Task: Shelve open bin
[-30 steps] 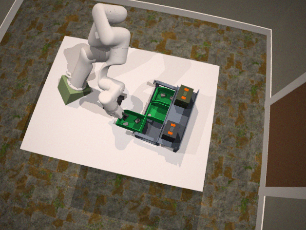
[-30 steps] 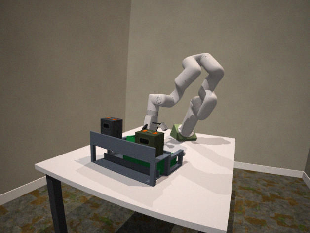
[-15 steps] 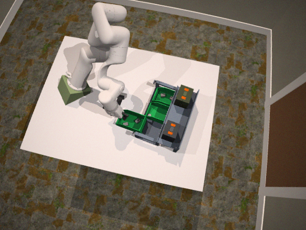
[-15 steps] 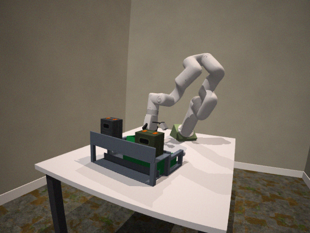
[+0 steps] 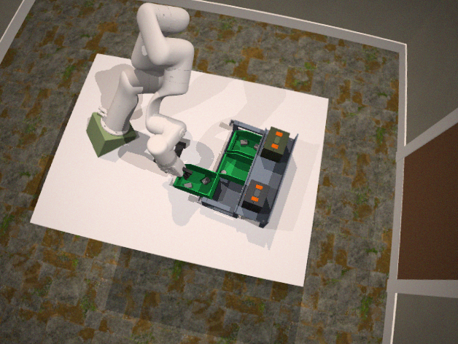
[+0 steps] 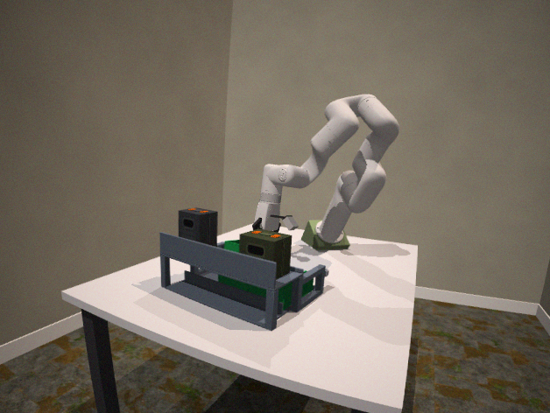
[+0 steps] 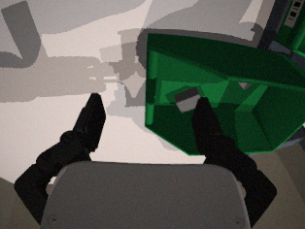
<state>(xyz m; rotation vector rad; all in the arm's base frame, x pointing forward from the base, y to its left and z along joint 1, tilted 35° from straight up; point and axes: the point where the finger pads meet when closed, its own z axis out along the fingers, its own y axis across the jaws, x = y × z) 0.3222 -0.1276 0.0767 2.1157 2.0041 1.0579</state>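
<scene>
The gripper point(image 5: 184, 175) point(image 7: 149, 106) is fully opened, with nothing gripped. The green parts bin point(image 5: 197, 181) point(image 7: 214, 92) is positioned before the shelf point(image 5: 221, 210) (parts inside), its near wall seen between the fingertips.

From my feed I take this for a robotics lab or test room. A robot arm point(image 5: 179, 70) point(image 6: 335, 129) is bolted to a green pedestal point(image 5: 97, 138) point(image 6: 311, 234) on a white table point(image 5: 122, 218) point(image 6: 356, 350). Also on the table I see a grey shelf point(image 5: 255, 162) point(image 6: 217, 263) with green parts bins. Around the table run plain beige walls point(image 6: 377, 57) and a mottled floor point(image 5: 207, 288) point(image 6: 467, 355).
</scene>
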